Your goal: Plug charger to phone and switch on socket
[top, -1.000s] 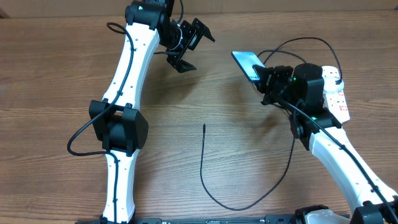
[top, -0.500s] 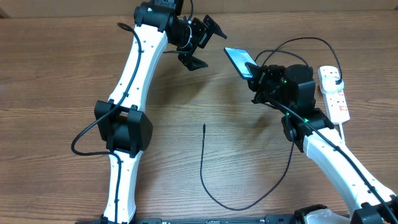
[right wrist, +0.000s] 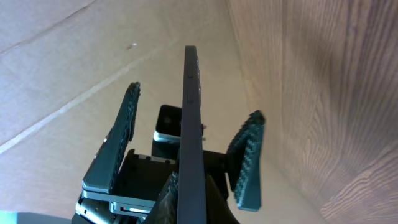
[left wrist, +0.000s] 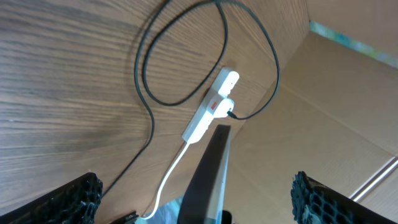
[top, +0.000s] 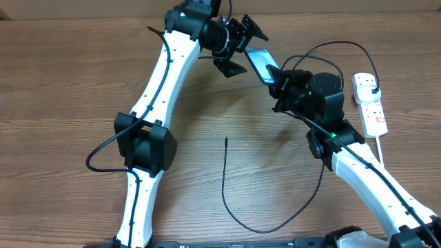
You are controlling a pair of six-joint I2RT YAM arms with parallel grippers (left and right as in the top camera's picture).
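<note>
1. Counted one phone, one charger, one socket, two hands.
2. Found phone slim, black-edged, teal screen lit; clamped in right hand over far side of table.
3. Saw left hand spread wide, straddling phone's free end.
4. Noted charger tip loose mid-table, plug in socket.
</note>
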